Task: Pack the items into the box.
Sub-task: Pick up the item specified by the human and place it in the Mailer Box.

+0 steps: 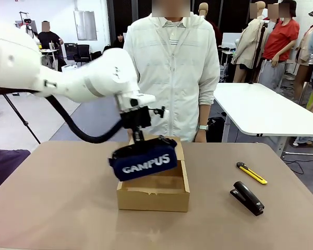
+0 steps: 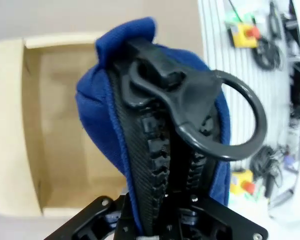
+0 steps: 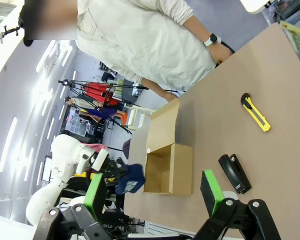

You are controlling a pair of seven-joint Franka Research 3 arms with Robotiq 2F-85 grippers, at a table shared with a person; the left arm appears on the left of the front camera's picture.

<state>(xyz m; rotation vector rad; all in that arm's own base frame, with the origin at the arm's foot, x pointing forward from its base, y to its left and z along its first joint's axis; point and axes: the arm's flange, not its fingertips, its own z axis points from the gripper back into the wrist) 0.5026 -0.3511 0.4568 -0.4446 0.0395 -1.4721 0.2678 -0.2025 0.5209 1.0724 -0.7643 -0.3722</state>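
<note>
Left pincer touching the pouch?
Touching. Left wrist view: left pincer is shut on the pouch at its zipper; front view shows it hanging above the box.

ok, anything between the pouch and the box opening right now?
Nothing visible. The left gripper holds the pouch over the open box. The lid flap is swung back on the far side, and the box interior looks bare.

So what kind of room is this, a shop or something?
Probably a robot lab or workshop, not a shop. A white robot arm works at the brown table, yellow boxes with red stop buttons lie on a flat slatted surface, and a white work table stands behind.
</note>
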